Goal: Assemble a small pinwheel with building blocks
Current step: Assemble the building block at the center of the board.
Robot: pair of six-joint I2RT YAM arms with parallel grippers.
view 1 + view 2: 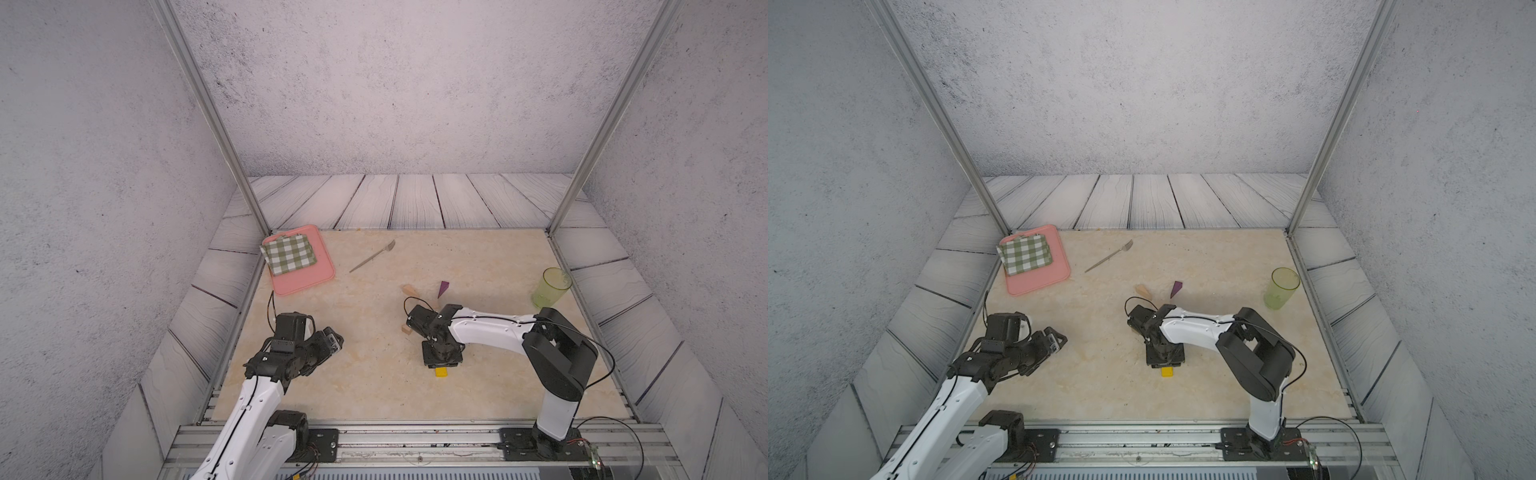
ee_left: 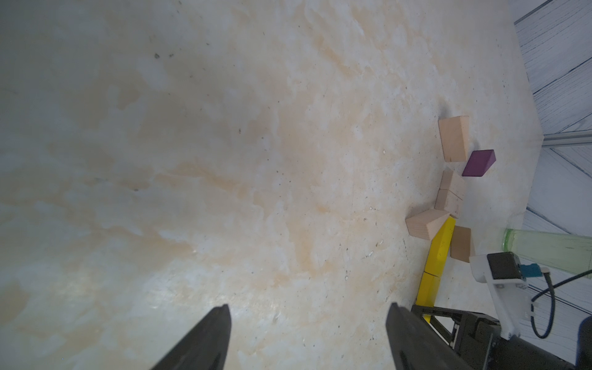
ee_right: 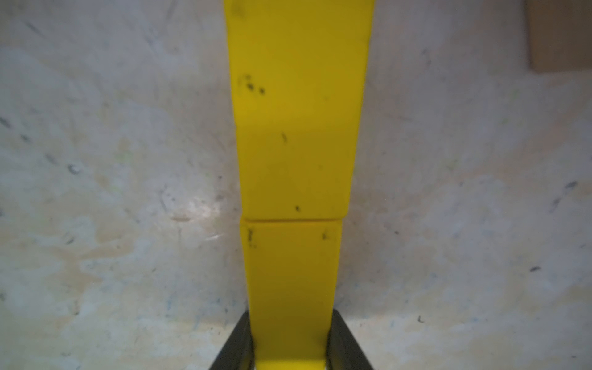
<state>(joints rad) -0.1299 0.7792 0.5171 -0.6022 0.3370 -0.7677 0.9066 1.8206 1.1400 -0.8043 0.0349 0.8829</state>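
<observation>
Fingers [image 3: 342, 339] of the right gripper [image 3: 290, 317] press on both long edges of the nearer flat yellow wooden bar [image 3: 293, 272], clamped on it low over the beige marbled tabletop [image 1: 365, 395]. That bar's far end butts against a second flat yellow bar [image 3: 298, 112], so the two lie in one line with only a hairline seam between them. In the left wrist view the far tip of this stem touches a tan wooden wedge [image 2: 424, 224] and lies just beside two tan rectangular blocks [image 2: 450, 192], with another tan piece [image 2: 461, 243] at its other flank. A further tan wedge [image 2: 454, 137] and the small purple wedge [image 2: 479, 162] lie slightly beyond, near each other and apart from that cluster. The left gripper [image 2: 308, 307] hangs by the table's left edge with its fingers spread wide and nothing between them, well apart from the blocks. Bare tabletop runs between the arms and forward to the aluminium rail [image 1: 415, 432]. The grey metal fork [image 1: 372, 255] lies toward the back. The pink plastic tray [image 1: 324, 274] fills the far left corner and carries a folded green-checked cloth [image 1: 288, 253]. The green translucent cup [image 1: 552, 287] stands close to the right edge, near the right arm's elbow.
</observation>
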